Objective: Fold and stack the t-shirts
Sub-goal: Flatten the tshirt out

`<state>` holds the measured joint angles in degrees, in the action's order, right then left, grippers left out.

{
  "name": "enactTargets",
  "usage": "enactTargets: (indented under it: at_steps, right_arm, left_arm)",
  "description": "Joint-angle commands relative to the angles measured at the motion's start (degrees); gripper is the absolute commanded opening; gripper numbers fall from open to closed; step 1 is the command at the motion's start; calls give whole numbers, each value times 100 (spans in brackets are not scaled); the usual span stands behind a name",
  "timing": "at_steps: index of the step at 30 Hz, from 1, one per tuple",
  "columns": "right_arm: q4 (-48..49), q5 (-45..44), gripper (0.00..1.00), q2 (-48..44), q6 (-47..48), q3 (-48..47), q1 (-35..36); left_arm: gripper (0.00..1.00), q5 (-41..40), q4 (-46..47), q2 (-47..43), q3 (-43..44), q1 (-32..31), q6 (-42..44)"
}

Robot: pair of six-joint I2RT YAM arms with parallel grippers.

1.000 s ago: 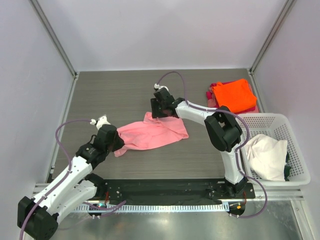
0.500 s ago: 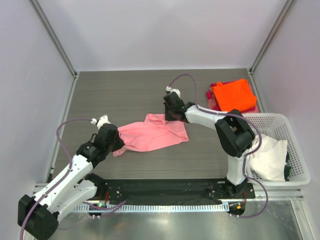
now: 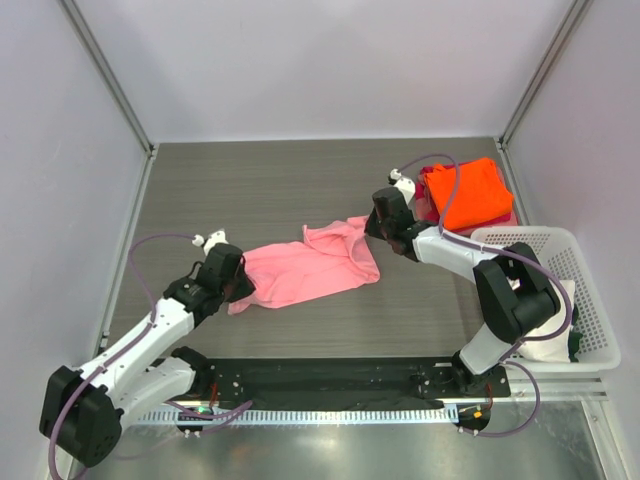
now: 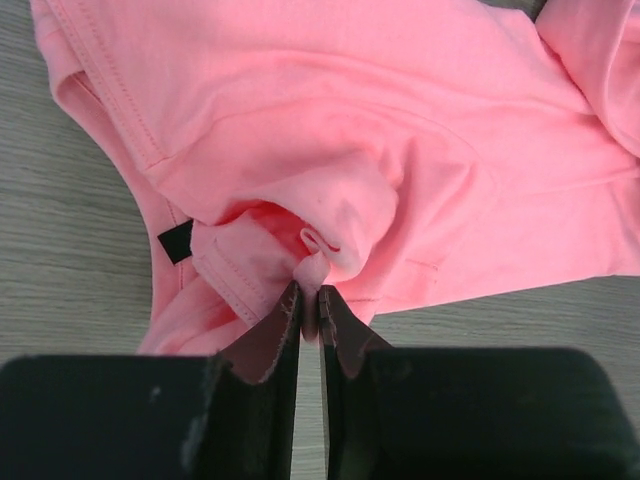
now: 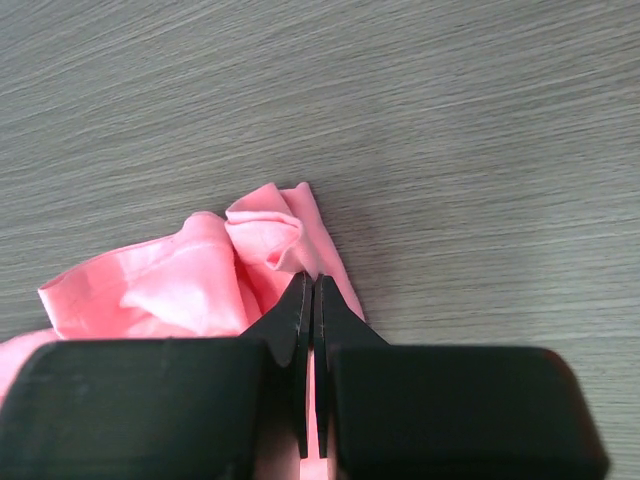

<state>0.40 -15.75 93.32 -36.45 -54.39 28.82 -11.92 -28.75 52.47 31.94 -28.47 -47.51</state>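
- The light pink soft cloth t-shirt (image 3: 305, 268) is lying crumpled on the grey wood-grain counter (image 3: 250, 190), stretching between the two sets of fingers.
- The left fingers (image 4: 290, 310) are standing almost together, pinching a small ridge of the shirt at their tips; most of the cloth is spreading out beyond them.
- The right fingers (image 5: 298, 300) are pressing shut on a bunched corner of the same shirt, which is trailing off to their left.
- Just behind the right fingers, a bright orange folded cloth t-shirt (image 3: 468, 192) is resting on a magenta-red cloth t-shirt (image 3: 426, 205).
- Well apart from both sets of fingers, a cream-white cloth t-shirt (image 3: 558, 300) is sitting bundled in the white plastic lattice basket (image 3: 598, 325).
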Motion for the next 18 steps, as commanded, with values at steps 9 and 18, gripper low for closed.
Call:
enactTargets:
  at_steps: [9, 18]
  right_arm:
    - [531, -139, 1, -182, -100, 60, 19]
    - [601, -95, 1, -191, -56, 104, 19]
  left_arm:
    - [34, -12, 326, 141, 154, 17, 171]
    - [17, -3, 213, 237, 374, 17, 338]
